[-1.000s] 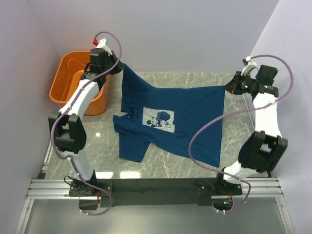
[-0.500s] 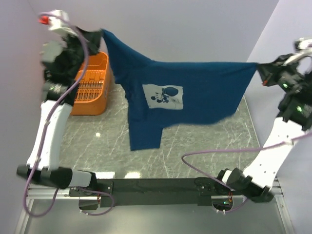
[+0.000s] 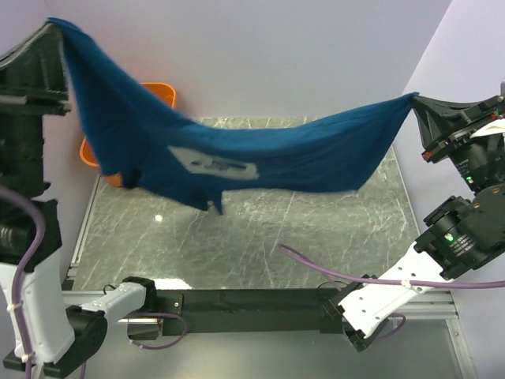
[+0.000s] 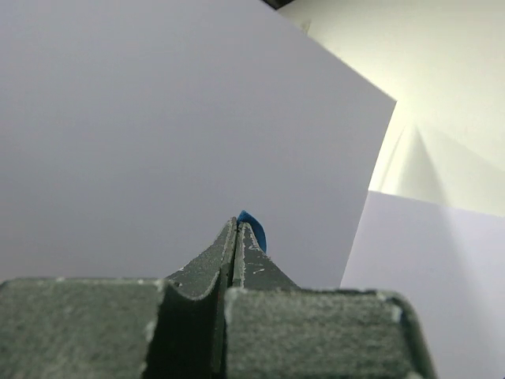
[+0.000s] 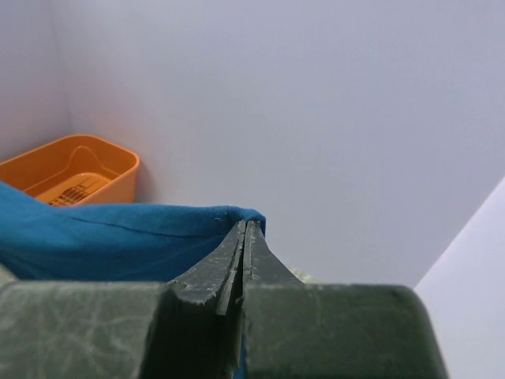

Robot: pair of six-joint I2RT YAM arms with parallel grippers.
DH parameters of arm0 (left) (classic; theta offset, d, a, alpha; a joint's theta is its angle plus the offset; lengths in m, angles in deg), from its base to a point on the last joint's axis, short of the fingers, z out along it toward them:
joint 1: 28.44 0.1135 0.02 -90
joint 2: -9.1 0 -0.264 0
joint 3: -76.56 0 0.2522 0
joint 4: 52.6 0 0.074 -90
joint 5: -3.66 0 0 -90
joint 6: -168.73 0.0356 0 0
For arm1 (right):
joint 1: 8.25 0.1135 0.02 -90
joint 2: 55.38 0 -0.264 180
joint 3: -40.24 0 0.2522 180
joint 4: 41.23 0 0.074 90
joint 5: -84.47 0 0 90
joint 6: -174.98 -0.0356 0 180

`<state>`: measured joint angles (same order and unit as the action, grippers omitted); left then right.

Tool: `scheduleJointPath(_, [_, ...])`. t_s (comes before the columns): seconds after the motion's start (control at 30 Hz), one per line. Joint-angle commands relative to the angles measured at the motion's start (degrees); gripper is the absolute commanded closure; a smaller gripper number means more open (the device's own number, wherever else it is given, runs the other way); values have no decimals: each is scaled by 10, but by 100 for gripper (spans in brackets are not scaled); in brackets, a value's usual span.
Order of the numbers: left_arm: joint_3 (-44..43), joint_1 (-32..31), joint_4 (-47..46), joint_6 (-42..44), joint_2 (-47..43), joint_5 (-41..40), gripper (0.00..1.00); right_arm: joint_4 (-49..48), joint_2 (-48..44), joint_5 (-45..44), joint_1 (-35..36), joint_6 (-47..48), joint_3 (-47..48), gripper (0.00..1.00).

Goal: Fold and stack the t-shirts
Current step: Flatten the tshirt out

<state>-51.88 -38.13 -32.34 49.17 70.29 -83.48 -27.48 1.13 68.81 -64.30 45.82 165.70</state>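
Both arms are raised a lot higher than half a second back, and the shirt [image 3: 276,158] is hauled right up off the table [image 3: 316,245] with them (a second ago the grippers already held its top corners, lower down over the marble).

The shirt is now strung out in the air between the two arms, high on the left and lower on the right, with a sag in the middle. Its pale print [image 3: 213,164] is seen almost edge-on near the low part of the sag, and a sleeve is left dangling just below it. No part of the cloth can be seen touching the table.

The left gripper [image 3: 49,28] is pressed together on one corner; in its wrist view only a tiny blue tip of cloth is seen poking out past the closed fingers [image 4: 251,253]. The right gripper [image 3: 417,101] is clamped on the other end, and the hem is seen folded over right at the fingertips in its wrist view.

The basket [image 3: 162,91] is mostly hidden behind the raised cloth at far left (the rim is about all that is seen).
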Motion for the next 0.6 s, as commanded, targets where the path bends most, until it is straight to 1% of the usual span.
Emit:
scheduleJointPath(0.0, [-15,-7,-7,6,-2,-21,99,-83,26,21,-17,-113,29,100])
scheduleJointPath(0.13, [-24,-25,0,18,-6,-26,99,-87,34,12,-25,-131,60,100])
scheduleJointPath(0.17, [-22,-28,2,20,-6,-42,99,-82,35,4,-25,-126,62,100])
scheduleJointPath(0.3, [26,-37,1,31,-8,-61,99,-57,31,-11,-26,-96,27,100])
scheduleJointPath(0.33, [58,-37,-3,29,-5,-61,99,-43,20,-14,-25,-68,-7,100])
scheduleJointPath(0.4, [92,-37,-8,18,2,-58,100,-25,7,-21,-24,-30,-50,100])
scheduleJointPath(0.43, [125,-37,-12,14,14,-54,100,-9,-6,-24,-23,10,-96,100])
scheduleJointPath(0.47, [141,-37,-25,9,22,-48,100,10,-10,-29,-18,38,-118,100])
scheduleJointPath(0.5, [157,-37,-32,1,31,-37,100,38,-14,-36,0,74,-138,100])
scheduleJointPath(0.53, [188,-37,-43,-3,51,-33,100,76,-15,-66,19,167,-168,100])
scheduleJointPath(0.57, [204,-37,-60,-8,64,-24,100,165,-8,-89,70,219,-182,100])
